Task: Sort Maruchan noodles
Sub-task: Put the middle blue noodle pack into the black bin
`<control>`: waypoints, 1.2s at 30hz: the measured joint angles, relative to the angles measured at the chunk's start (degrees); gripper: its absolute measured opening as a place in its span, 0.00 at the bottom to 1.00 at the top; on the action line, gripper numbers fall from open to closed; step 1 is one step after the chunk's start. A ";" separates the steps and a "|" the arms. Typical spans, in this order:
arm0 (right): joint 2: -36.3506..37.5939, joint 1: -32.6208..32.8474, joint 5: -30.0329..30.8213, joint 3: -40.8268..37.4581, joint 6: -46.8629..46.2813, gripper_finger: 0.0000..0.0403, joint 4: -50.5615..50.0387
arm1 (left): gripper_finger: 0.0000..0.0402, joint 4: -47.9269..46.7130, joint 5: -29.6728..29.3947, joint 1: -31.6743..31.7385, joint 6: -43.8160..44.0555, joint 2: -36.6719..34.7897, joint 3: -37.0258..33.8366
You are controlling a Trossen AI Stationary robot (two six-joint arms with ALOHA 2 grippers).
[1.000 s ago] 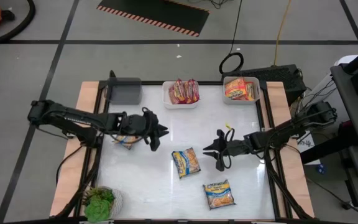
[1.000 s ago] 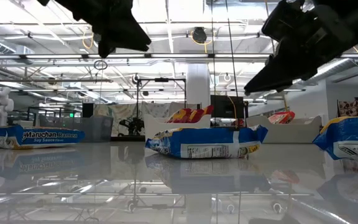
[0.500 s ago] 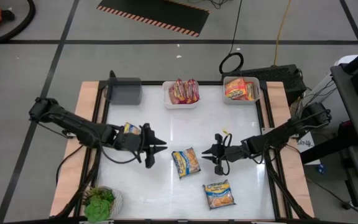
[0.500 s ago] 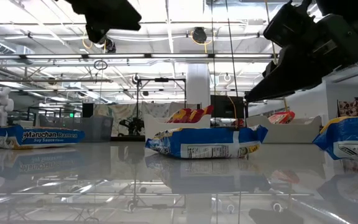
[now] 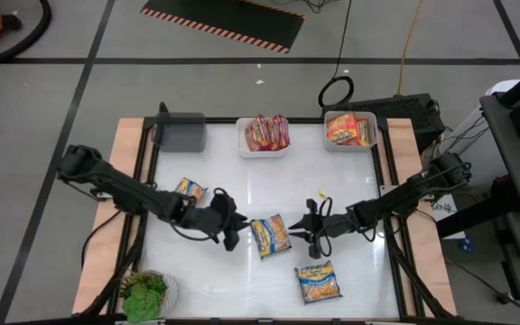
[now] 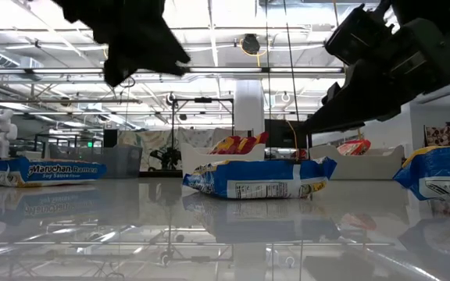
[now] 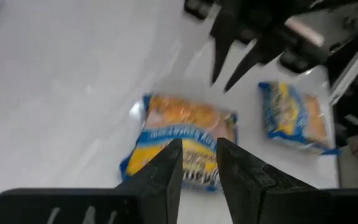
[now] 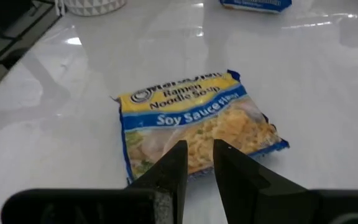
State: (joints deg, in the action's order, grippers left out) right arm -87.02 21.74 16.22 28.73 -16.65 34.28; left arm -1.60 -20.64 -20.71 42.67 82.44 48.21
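A blue-and-yellow Maruchan noodles packet (image 5: 271,236) lies flat at the table's middle, between my two grippers. My left gripper (image 5: 238,236) hovers just left of it, slightly open and holding nothing, fingers aimed at the packet (image 7: 179,124). My right gripper (image 5: 303,233) hovers just right of it, also slightly open and holding nothing, with the packet (image 8: 191,118) ahead of its fingers. A second blue-and-yellow packet (image 5: 319,282) lies nearer the front edge. A third (image 5: 189,190) lies at the left.
Along the far edge stand a grey bin (image 5: 181,133), a white bin with red packets (image 5: 266,135) and a white bin with orange packets (image 5: 350,129). A green plant in a pot (image 5: 147,293) sits at the near left corner.
My left gripper has swung from near the left packet toward the table's near edge and the middle packet, sinking and rolling a little. My right gripper has dropped slightly and edged toward the same packet. The packets have stayed where they were.
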 joint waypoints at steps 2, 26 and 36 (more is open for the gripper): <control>0.07 0.13 -0.01 0.00 0.23 0.18 0.30 | 0.30 -0.85 0.11 -0.18 1.90 1.38 0.00; 0.04 3.75 -0.07 0.00 -0.42 0.18 -2.08 | 0.53 2.04 0.74 2.17 -6.50 18.36 0.00; 0.04 5.80 -0.05 0.00 -2.97 0.18 -4.66 | 0.53 5.68 -7.01 1.13 -25.90 24.03 0.17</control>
State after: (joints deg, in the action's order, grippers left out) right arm -86.98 27.54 16.16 28.73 -19.63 29.62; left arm 4.08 -27.65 -19.58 16.77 106.47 48.38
